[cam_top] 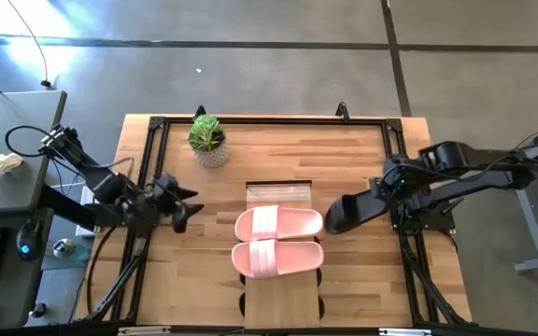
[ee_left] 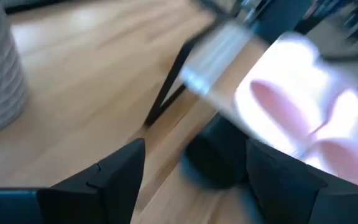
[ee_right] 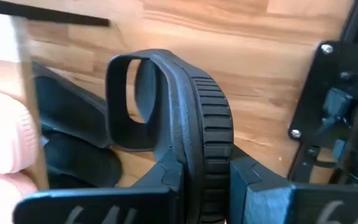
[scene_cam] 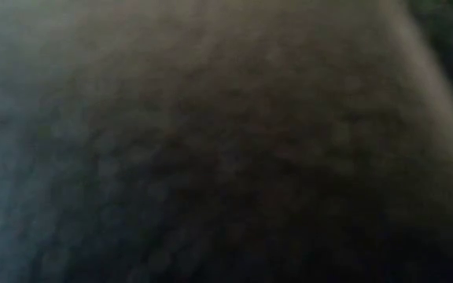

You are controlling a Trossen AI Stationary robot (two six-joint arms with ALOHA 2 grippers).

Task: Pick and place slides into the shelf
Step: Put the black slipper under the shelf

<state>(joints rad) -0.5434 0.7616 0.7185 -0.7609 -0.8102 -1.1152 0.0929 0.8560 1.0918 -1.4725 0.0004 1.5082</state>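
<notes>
The right claw (ee_right: 205,180) is clenched on a black slide (ee_right: 179,118), holding it on edge above the desk (cam_top: 353,149) just right of the shelf (cam_top: 281,297). The left claw (cam_top: 187,207) hangs released near the desk's left edge. Two pink slides (cam_top: 278,241) lie side by side on the shelf; dark shapes below its plank are probably more black slides.

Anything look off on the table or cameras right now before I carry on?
The low view is fully blocked by a dark blur. The right gripper pinches a black slide on edge, sole sideways. The pink slides lie neatly on the shelf.
</notes>
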